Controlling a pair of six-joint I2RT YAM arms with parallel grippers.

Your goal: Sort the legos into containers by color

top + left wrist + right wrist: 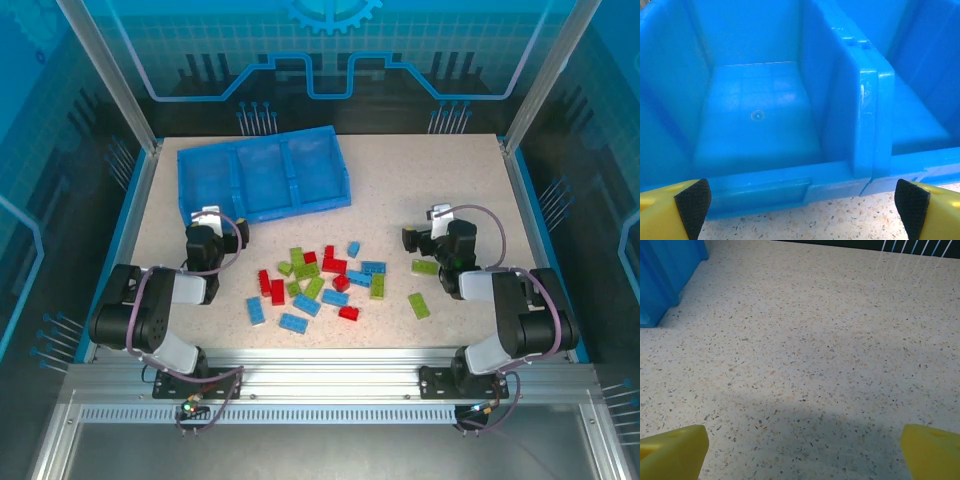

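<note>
The legos lie scattered on the table's middle in the top view: red ones, lime green ones and light blue ones. The blue tray of containers sits at the back left, its three compartments holding nothing. My left gripper rests just in front of the tray, open; its wrist view looks into a compartment over the tray's front wall, with nothing in the left gripper. My right gripper stands open over bare table right of the pile; nothing lies in the right gripper.
The tray's corner shows at the upper left of the right wrist view. A raised blue rim and frame posts bound the speckled table. One green brick lies close beside the right arm.
</note>
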